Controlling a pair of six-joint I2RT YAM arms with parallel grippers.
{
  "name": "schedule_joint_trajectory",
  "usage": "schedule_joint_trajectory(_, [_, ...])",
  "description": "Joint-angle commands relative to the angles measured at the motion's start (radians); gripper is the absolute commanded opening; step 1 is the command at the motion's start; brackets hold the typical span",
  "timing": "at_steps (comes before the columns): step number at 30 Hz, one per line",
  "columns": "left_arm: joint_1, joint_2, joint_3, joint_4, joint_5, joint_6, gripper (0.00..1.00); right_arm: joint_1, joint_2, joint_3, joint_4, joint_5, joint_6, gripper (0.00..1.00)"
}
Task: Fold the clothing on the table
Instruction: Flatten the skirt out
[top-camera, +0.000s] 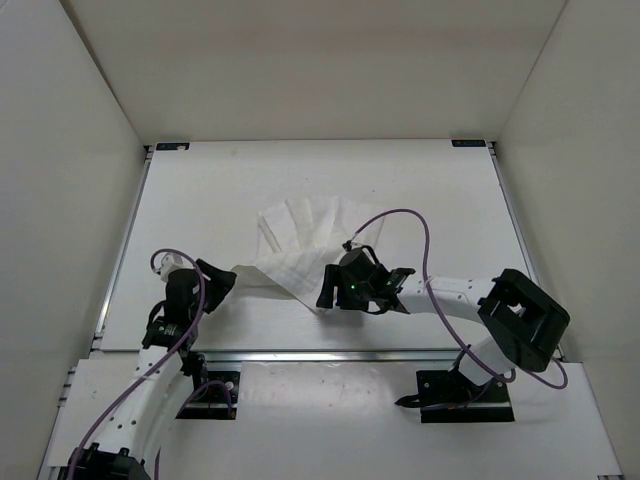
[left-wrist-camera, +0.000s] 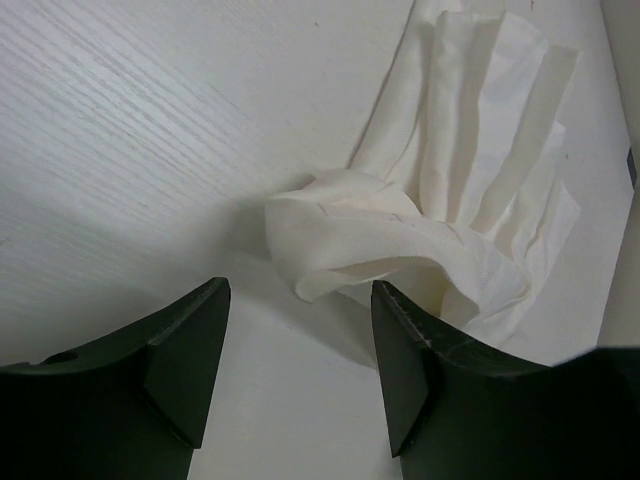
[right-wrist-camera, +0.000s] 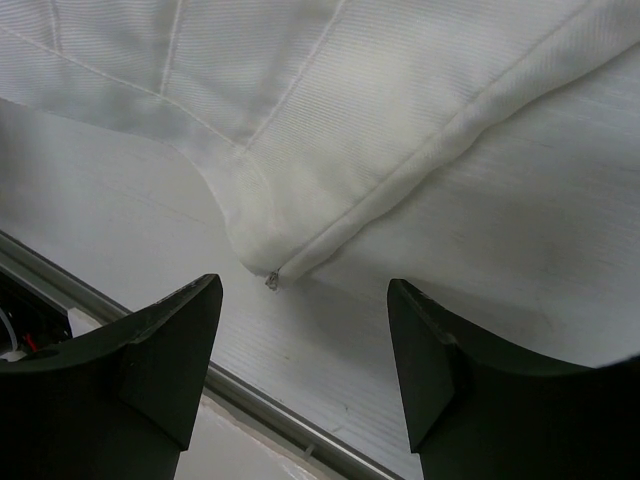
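Though prob. loose, clothing ahead of jaws

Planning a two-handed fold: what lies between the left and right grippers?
Only the clothing, its near edge spanning from the left gripper to the right gripper; the top view shows it.

A plain white back wall closes the far side. A left wall and a right wall, both white, meet its two ends and run toward the camera. At its foot sit a dark left bracket and a right bracket, one near each end. Well away, opposite it, a metal rail runs parallel, with a white panel just beyond.
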Motion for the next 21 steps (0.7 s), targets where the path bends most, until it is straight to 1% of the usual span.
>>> schedule_joint_trajectory(1, [0.01, -0.011, -0.035, 0.017, -0.056, -0.006, 0.69, 0.008, 0.008, 0.038, 0.036, 0.013, -0.004, 0.65])
schedule_joint_trajectory(3, [0.01, -0.012, -0.049, 0.042, -0.067, -0.017, 0.65, 0.011, 0.019, 0.037, 0.045, 0.011, -0.006, 0.65])
schedule_joint_trajectory(4, [0.013, -0.002, -0.055, 0.058, -0.078, -0.014, 0.62, 0.012, 0.021, 0.04, 0.045, 0.005, -0.001, 0.65])
schedule_joint_trajectory(5, [0.015, 0.0, -0.059, 0.08, -0.09, -0.012, 0.57, 0.008, 0.03, 0.043, 0.044, -0.001, -0.006, 0.65])
schedule_joint_trajectory(6, [0.018, 0.003, -0.062, 0.092, -0.09, -0.009, 0.48, 0.012, 0.036, 0.049, 0.048, -0.005, -0.004, 0.64])
schedule_joint_trajectory(7, [0.018, 0.009, -0.064, 0.118, -0.087, -0.008, 0.43, 0.009, 0.044, 0.052, 0.052, -0.008, -0.004, 0.65])
schedule_joint_trajectory(8, [0.016, 0.011, -0.067, 0.138, -0.09, -0.014, 0.32, 0.012, 0.045, 0.059, 0.049, -0.01, -0.006, 0.65])
schedule_joint_trajectory(9, [0.015, 0.014, -0.064, 0.151, -0.086, -0.016, 0.18, 0.015, 0.062, 0.075, 0.038, -0.01, -0.009, 0.64])
schedule_joint_trajectory(10, [0.007, 0.023, -0.059, 0.167, -0.083, -0.008, 0.02, 0.021, 0.079, 0.092, 0.024, -0.012, -0.006, 0.63])
schedule_joint_trajectory(11, [0.009, 0.028, -0.052, 0.168, -0.093, -0.014, 0.0, 0.021, 0.096, 0.101, 0.022, -0.01, -0.013, 0.62])
schedule_joint_trajectory(13, [0.004, 0.034, -0.043, 0.178, -0.087, 0.0, 0.0, 0.017, 0.122, 0.121, 0.01, -0.001, -0.007, 0.59])
schedule_joint_trajectory(14, [0.001, 0.035, -0.032, 0.172, -0.093, 0.01, 0.0, 0.014, 0.139, 0.13, 0.007, -0.005, -0.006, 0.53])
schedule_joint_trajectory(15, [-0.002, 0.035, -0.026, 0.172, -0.087, 0.011, 0.0, 0.005, 0.149, 0.133, 0.006, -0.005, -0.012, 0.46])
schedule_joint_trajectory(17, [-0.008, 0.035, -0.009, 0.167, -0.093, 0.033, 0.0, -0.009, 0.172, 0.158, -0.001, -0.019, -0.019, 0.22])
schedule_joint_trajectory(18, [-0.008, 0.037, 0.003, 0.163, -0.093, 0.04, 0.0, -0.014, 0.179, 0.174, -0.026, -0.018, -0.035, 0.07])
schedule_joint_trajectory(19, [-0.005, 0.035, 0.011, 0.16, -0.083, 0.046, 0.0, -0.009, 0.177, 0.187, -0.04, -0.013, -0.042, 0.0])
schedule_joint_trajectory(20, [-0.02, 0.055, 0.078, 0.155, -0.078, 0.107, 0.0, -0.027, 0.097, 0.208, -0.089, 0.01, -0.088, 0.0])
schedule_joint_trajectory(21, [-0.022, 0.072, 0.118, 0.154, -0.066, 0.139, 0.0, -0.041, 0.078, 0.222, -0.131, 0.011, -0.116, 0.0])
